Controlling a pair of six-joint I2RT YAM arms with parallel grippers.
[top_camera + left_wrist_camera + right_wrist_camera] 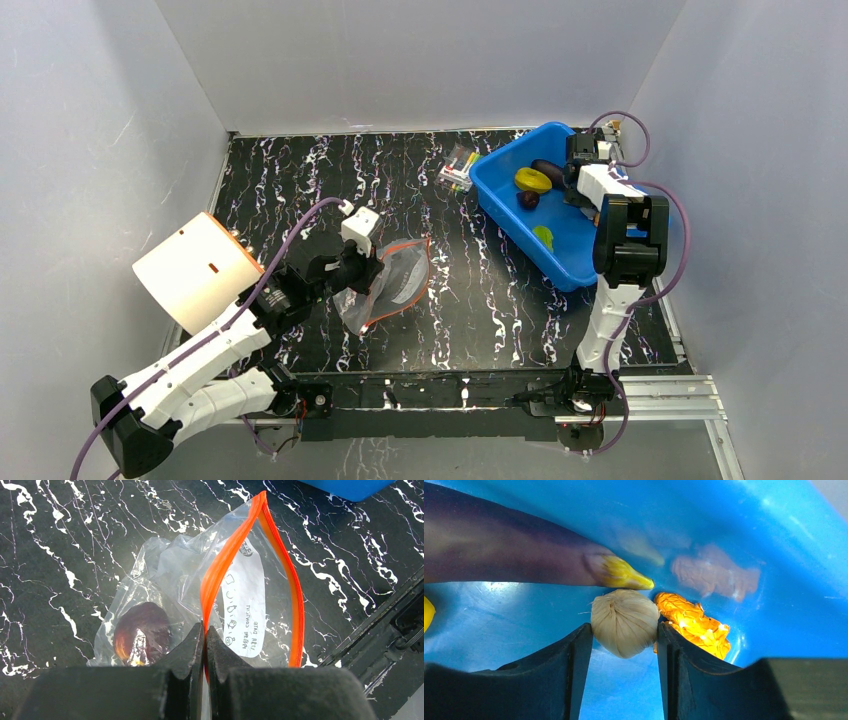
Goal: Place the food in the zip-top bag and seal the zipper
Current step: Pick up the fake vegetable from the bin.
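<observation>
L pincer shut on bag's zipper; R pincer half-open round garlic in bin, grip unclear.

Lab test booth: white panels enclose a black marbled table.

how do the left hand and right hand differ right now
Jaws: the left hand is pressed shut; the right hand has its fingers apart.
Contents: the left hand pinches the orange zipper of the zip-top bag; the right hand straddles a beige garlic-like piece, and a firm grip is unclear.
Place: the left hand is over the table; the right hand reaches into the blue bin.
Shared: both have black fingers.
</observation>
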